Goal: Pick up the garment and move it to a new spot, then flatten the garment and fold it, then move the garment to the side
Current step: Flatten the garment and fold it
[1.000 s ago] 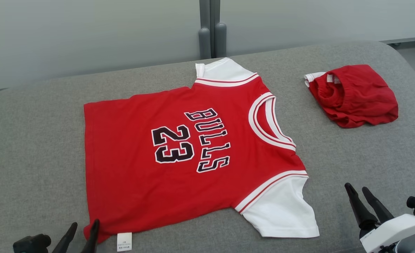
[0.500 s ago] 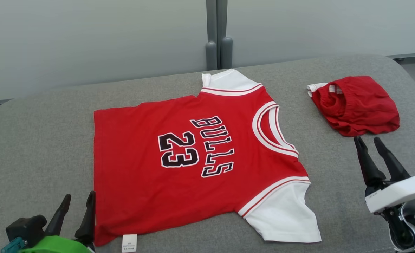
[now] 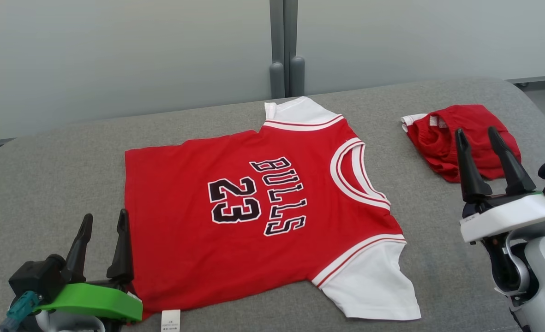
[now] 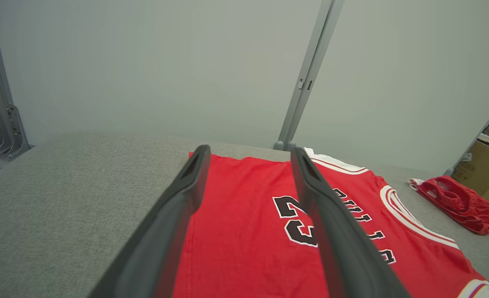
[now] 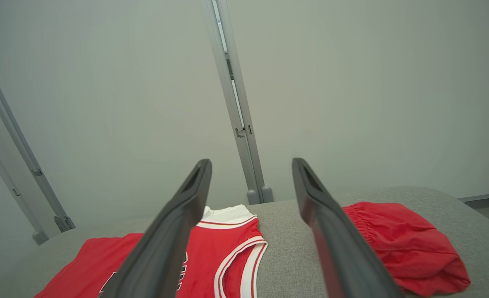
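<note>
A red jersey garment (image 3: 184, 240) with white sleeves and "BULLS 23" in black lies spread flat on the grey padded table (image 3: 46, 175), neck to the right. My left gripper (image 3: 105, 215) stands open just off the jersey's lower left hem corner, fingers pointing up. In the left wrist view its open fingers (image 4: 249, 150) frame the jersey (image 4: 244, 223). My right gripper (image 3: 476, 131) is open and raised at the right, its fingertips in front of bunched red shorts (image 3: 438, 143). The right wrist view has its fingers (image 5: 250, 161) above jersey (image 5: 223, 244) and shorts (image 5: 397, 244).
A pale partition wall with a grey post (image 3: 284, 50) runs behind the table. The table's right edge curves away past the shorts. A cardboard box (image 4: 482, 169) sits beyond the table's far right. Bare grey padding lies left of the jersey.
The head camera has tilted, shifting the whole picture. Both grippers have risen into view; the right one moved up toward the shorts. Both stayed open and the garments lie as before.
</note>
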Available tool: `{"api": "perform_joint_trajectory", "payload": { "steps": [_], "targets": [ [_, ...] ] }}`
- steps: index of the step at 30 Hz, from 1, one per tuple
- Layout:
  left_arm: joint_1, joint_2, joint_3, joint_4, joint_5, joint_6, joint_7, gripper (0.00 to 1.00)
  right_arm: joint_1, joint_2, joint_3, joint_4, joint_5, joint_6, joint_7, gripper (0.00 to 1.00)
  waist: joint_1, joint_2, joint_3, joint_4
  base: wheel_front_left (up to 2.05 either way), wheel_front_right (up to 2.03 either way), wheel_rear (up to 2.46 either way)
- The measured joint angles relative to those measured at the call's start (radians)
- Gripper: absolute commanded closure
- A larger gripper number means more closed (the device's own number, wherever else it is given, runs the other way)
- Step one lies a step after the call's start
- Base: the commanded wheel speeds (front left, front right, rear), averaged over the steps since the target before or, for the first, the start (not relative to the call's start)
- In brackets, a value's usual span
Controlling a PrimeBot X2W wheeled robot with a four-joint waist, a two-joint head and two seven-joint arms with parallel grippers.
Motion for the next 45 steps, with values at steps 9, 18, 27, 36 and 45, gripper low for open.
{"api": "perform_joint_trajectory", "payload": {
  "steps": [9, 18, 27, 36, 45],
  "targets": [
    [0.028, -0.035, -0.018, -0.006, 0.049, 0.030, 0.000, 0.00, -0.012, 0.079, 0.038, -0.025, -0.107, -0.041, 0.000, 0.00, 0.0000, 0.0000, -0.009, 0.008, 0.00, 0.00, 0.00],
    [0.064, -0.058, -0.017, 0.011, 0.074, 0.039, 0.000, 0.00, 0.031, 0.124, 0.083, 0.031, -0.179, -0.057, 0.000, 0.00, 0.0000, 0.0000, -0.012, 0.010, 0.00, 0.00, 0.00],
    [0.079, -0.064, 0.012, 0.024, 0.098, 0.046, 0.000, 0.00, 0.049, 0.162, 0.084, 0.077, -0.201, -0.066, 0.000, 0.00, 0.0000, 0.0000, -0.018, 0.011, 0.00, 0.00, 0.00],
    [0.081, -0.074, 0.031, 0.026, 0.109, 0.047, 0.000, 0.00, 0.061, 0.183, 0.072, 0.104, -0.215, -0.066, 0.000, 0.00, 0.0000, 0.0000, -0.019, 0.014, 0.00, 0.00, 0.00],
    [0.081, -0.086, 0.039, 0.026, 0.116, 0.047, 0.000, 0.00, 0.061, 0.195, 0.053, 0.109, -0.237, -0.067, 0.000, 0.00, 0.0000, 0.0000, -0.016, 0.016, 0.00, 0.00, 0.00]
  ]
}}
